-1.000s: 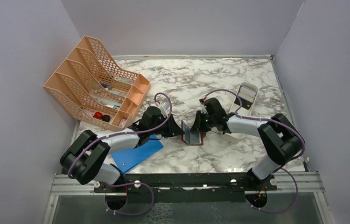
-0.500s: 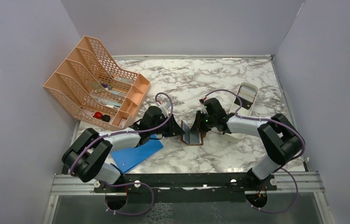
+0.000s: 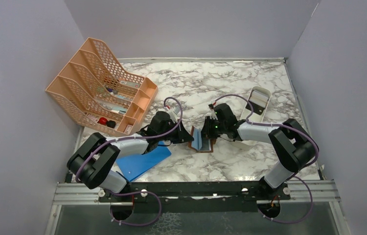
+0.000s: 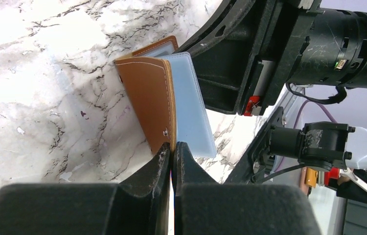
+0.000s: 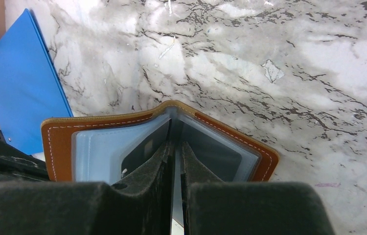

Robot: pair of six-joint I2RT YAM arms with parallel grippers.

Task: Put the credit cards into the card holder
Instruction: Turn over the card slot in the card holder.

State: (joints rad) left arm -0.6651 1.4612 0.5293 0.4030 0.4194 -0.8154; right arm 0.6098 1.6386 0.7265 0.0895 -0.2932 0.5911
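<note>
both arms stretched low and inward from their bases, elbows bent outward, wrists facing each other near centre. left gripper (image 4: pixel 172 149): jaws pressed together, tips touching the cover edge of the card holder (image 4: pixel 147 93). right gripper (image 5: pixel 176 147): jaws almost together, tips between the open leaves of the card holder.
</note>
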